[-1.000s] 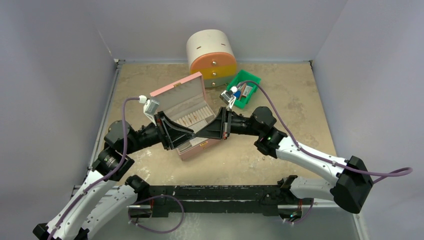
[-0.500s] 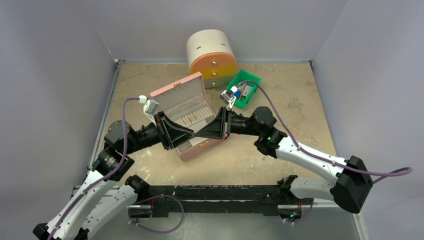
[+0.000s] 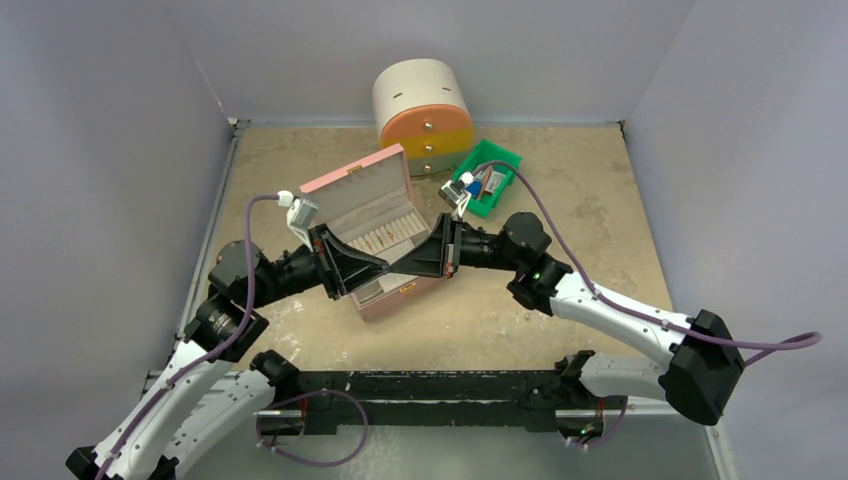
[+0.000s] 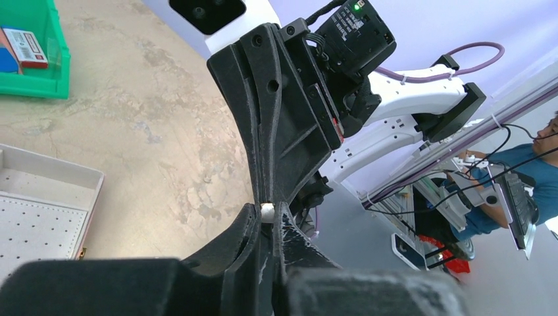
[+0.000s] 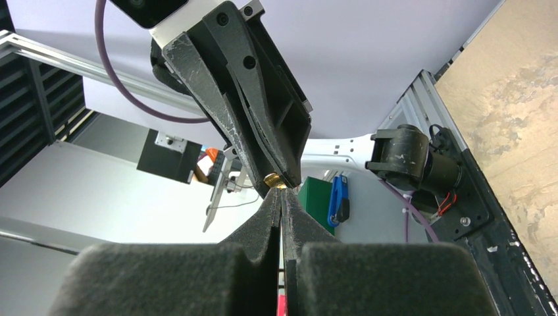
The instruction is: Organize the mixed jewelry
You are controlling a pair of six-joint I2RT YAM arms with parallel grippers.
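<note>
I read right gripper [image 5: 281, 197] clamped on stud [image 5: 275, 178]; left gripper [image 4: 268, 220], from 9 o'clock, pinches the same stud above box [image 3: 360, 180].

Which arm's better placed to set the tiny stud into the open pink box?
Left, probably. The left gripper pinches the tiny gold-coloured stud between its fingers, over the open pink jewelry box. The right gripper is shut, the stud only at its very tips; its hold looks weaker.
</note>
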